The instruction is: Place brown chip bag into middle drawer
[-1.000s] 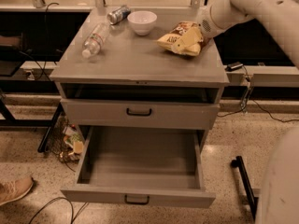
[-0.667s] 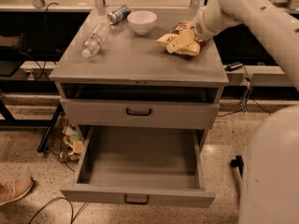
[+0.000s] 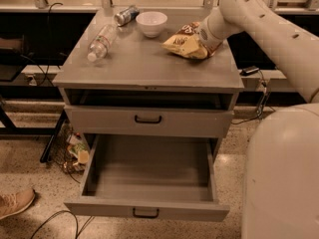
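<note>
The brown chip bag lies on the grey cabinet top at the back right, next to the white bowl. My gripper comes down from the upper right and sits at the bag's right end, mostly hidden behind the white wrist. The middle drawer is the lowest tier. It is pulled wide open and nothing lies inside it; a small black handle is on its front.
A white bowl, a can and a clear plastic bottle lie on the cabinet top. The drawer one tier higher is shut. My white base fills the lower right. A shoe and floor clutter are at the left.
My arm has swung further left and down over the bag's right end. The bag seems to sit slightly further left. The drawers have not moved.
</note>
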Robot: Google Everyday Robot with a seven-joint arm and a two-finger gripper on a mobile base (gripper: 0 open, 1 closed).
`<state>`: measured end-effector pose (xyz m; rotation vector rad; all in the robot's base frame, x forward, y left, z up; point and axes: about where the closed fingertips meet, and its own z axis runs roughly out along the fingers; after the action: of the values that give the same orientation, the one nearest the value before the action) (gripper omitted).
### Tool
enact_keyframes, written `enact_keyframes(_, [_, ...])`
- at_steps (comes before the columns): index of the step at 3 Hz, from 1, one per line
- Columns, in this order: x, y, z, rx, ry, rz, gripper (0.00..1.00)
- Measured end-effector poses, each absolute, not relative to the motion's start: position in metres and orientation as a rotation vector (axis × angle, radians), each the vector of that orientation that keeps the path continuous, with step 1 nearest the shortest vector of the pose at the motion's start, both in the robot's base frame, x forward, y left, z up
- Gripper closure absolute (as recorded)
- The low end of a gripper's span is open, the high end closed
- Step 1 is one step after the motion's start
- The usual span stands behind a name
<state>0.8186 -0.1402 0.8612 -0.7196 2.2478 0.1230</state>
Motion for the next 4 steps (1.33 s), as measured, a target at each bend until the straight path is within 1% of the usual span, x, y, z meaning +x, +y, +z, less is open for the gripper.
enact_keyframes(1, [0.808, -0.14, 0.865, -0.727, 2.226, 0.123, 0.65])
enact_keyframes(2, [0.767, -0.141, 0.896, -0.785, 2.135, 0.16, 0.88])
enact_keyframes(3, [0.69, -0.16, 0.942, -0.885, 2.018, 0.176, 1.0])
enact_keyframes(4, [0.691, -0.157, 0.941, -0.885, 2.02, 0.18, 1.0])
